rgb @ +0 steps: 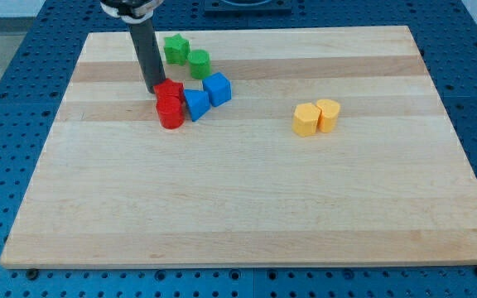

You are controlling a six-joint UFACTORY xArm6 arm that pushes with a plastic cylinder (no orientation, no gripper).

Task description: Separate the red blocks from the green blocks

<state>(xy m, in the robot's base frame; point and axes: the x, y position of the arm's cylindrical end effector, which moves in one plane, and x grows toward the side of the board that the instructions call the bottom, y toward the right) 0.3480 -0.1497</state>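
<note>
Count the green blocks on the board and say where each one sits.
2. The green star block sits near the view's top, right of my tip. The green cylinder block lies just below-right of it, above the blue blocks. None appears hidden.

1. My tip point(156, 88) touches the upper-left edge of two red blocks point(170, 106), which are set tight together.
2. A blue triangular block point(195, 103) and a blue cube point(218, 88) crowd the reds' right side.
3. A green star block point(175, 48) and a green cylinder point(199, 62) stand just above, leaving a narrow gap.
4. Two yellow blocks point(316, 117) sit close together at the view's right.
5. The wooden board point(238, 207) lies open below.
</note>
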